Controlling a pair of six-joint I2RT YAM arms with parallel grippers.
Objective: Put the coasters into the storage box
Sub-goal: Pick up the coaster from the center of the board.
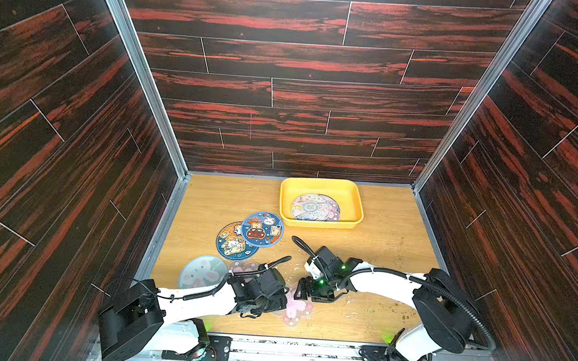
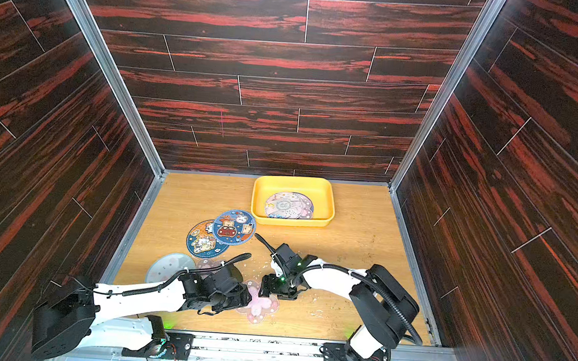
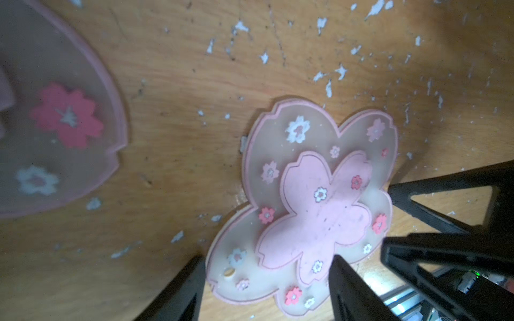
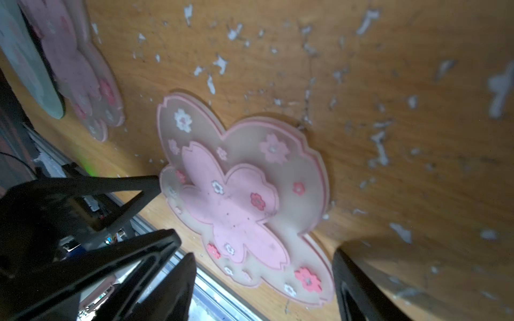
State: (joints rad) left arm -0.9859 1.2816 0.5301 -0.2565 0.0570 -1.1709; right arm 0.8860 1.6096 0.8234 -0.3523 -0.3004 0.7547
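A translucent pink blossom coaster (image 1: 295,307) (image 2: 260,305) lies flat near the table's front. My left gripper (image 1: 281,298) stands at its left edge and my right gripper (image 1: 302,289) at its far right edge. In the left wrist view the left gripper (image 3: 267,289) is open, with its fingers astride one lobe of the coaster (image 3: 319,205). The right gripper (image 4: 264,286) is likewise open over a lobe of the coaster (image 4: 244,200). The yellow storage box (image 1: 322,187) (image 2: 294,181) at the back holds overlapping round coasters (image 1: 313,207).
Two blue cartoon discs (image 1: 263,229) (image 1: 234,242) overlap left of the box. A grey-green disc (image 1: 201,272) and a second pink blossom coaster (image 1: 245,267) lie beside the left arm, which partly hides them. White flakes dot the wooden table (image 1: 379,257).
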